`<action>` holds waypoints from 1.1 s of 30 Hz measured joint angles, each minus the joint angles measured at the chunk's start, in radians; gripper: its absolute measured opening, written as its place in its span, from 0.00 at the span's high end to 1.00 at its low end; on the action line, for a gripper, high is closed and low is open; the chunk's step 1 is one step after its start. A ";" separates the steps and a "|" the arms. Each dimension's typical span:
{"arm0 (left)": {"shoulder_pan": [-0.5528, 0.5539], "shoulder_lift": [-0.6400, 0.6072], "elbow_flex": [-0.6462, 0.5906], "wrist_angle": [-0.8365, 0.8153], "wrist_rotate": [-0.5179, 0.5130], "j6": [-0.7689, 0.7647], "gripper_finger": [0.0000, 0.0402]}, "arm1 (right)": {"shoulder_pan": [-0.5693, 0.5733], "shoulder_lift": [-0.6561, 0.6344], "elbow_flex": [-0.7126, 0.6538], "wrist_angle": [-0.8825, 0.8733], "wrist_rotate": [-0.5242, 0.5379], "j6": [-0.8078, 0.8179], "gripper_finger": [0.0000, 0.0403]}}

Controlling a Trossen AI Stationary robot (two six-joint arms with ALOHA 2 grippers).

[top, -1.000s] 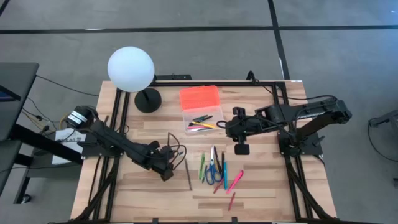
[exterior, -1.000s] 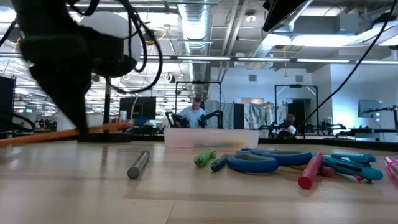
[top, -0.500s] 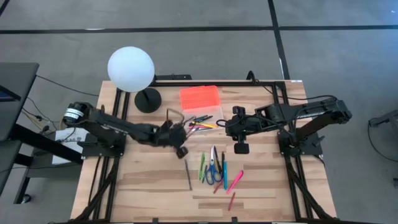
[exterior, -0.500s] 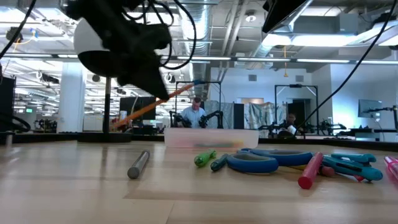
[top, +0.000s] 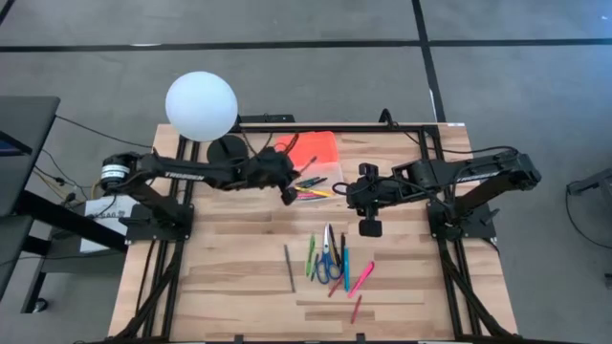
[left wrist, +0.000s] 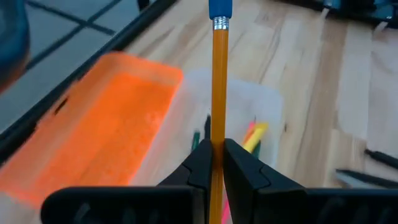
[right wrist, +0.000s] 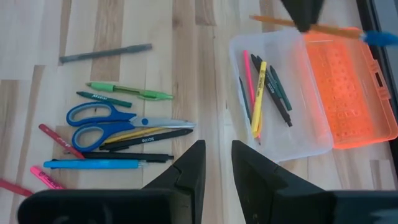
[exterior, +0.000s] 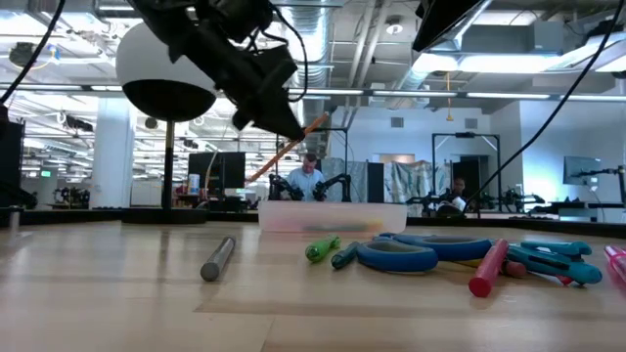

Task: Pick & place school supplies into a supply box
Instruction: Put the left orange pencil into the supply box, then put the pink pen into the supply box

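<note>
Above the clear plastic box with orange ribbed lid [top: 308,164]: left gripper [left wrist: 214,163] clamps an orange blue-tipped pencil [left wrist: 218,93]. Best levelled lengthwise over the tray before letting go.

Overhead, tabletop-level and two wrist cameras, all sharing the supply box [top: 314,170] and table [top: 229,277].

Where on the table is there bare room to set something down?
Bare wood lies along the table's near left corner, left of the grey pen, and right of the pink pens. It is crowded around the scissors and at the supply box, where the left gripper holds an orange pencil.
</note>
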 joint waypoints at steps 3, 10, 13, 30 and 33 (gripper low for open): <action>0.012 0.049 0.046 -0.024 0.033 0.046 0.96 | -0.001 0.000 0.000 0.010 0.001 0.000 0.82; 0.025 0.214 0.201 -0.050 0.063 0.067 0.96 | -0.014 0.000 0.000 0.011 0.001 0.011 0.82; 0.026 0.277 0.283 -0.138 0.066 0.090 0.96 | -0.012 0.000 0.000 0.004 0.001 0.026 0.82; 0.027 0.413 0.482 -0.449 0.054 0.158 0.76 | -0.012 0.000 0.000 -0.073 0.002 0.073 0.82; 0.027 0.402 0.482 -0.456 0.065 0.154 0.71 | -0.012 0.000 0.000 -0.073 0.001 0.073 0.82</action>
